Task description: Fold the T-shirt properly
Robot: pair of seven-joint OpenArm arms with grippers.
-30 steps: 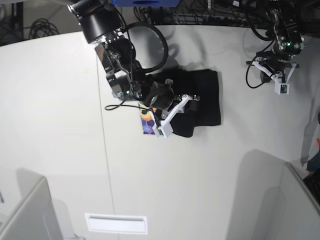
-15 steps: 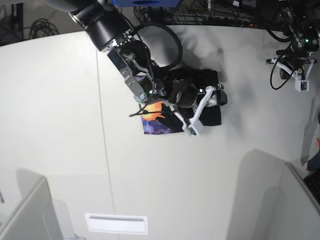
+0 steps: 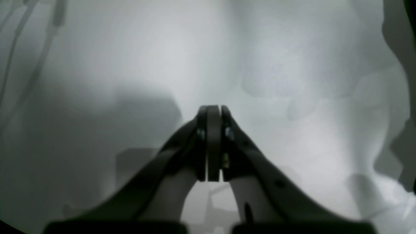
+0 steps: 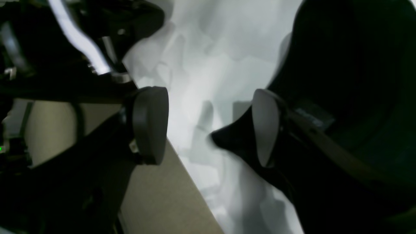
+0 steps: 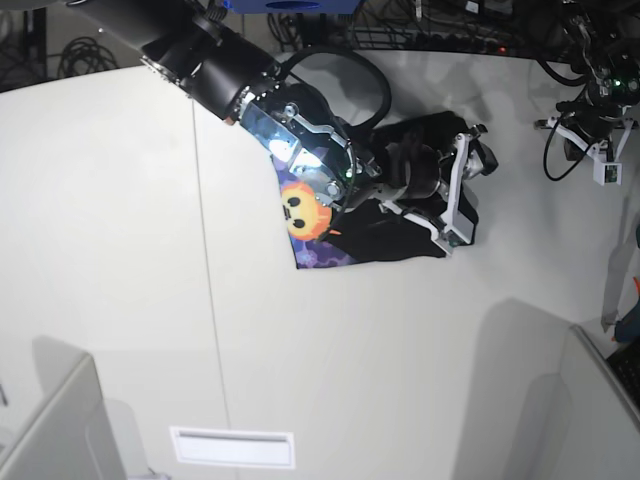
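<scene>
T-shirt [image 5: 395, 232] | black | partly folded | orange sun face on purple showing

No readable text.
No word, label, brand, number or sign can be read in the base view or in either wrist view; on the white rectangle [image 5: 232, 448] towards seven o'clock in the base view, no lettering can be made out.
</scene>
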